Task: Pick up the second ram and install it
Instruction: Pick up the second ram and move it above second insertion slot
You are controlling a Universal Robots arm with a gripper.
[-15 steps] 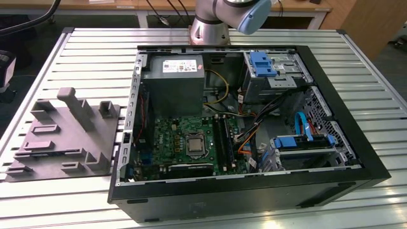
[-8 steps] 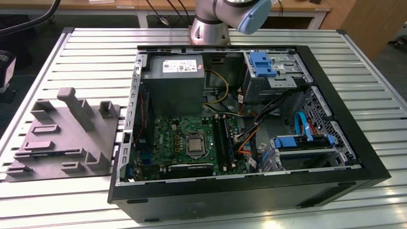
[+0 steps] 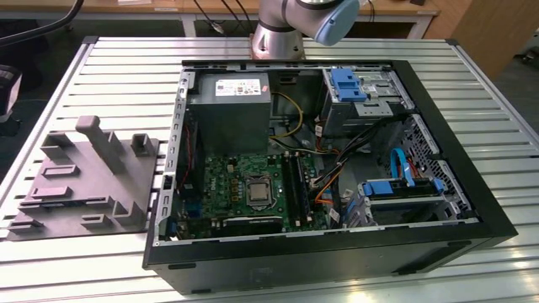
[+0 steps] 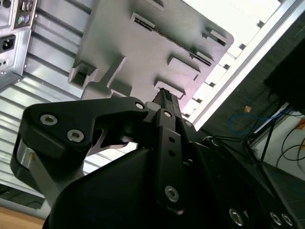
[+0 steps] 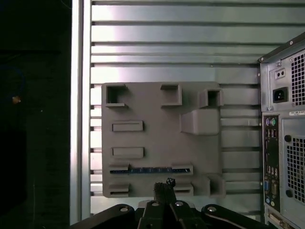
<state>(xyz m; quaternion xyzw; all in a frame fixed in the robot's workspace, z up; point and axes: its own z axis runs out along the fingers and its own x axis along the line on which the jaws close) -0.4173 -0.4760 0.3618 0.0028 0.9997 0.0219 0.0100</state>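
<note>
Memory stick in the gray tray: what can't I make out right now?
First wrist view: the memory stick sits sunk in the tray, only its top edge showing.
Second wrist view: the gripper covers the tray's near slots.
Exterior view: the motherboard slots are too small to tell whether filled.

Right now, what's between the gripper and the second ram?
In the first wrist view, only a bare strip of the grey holder tray separates the gripper from the second ram, seated in its slot.
</note>
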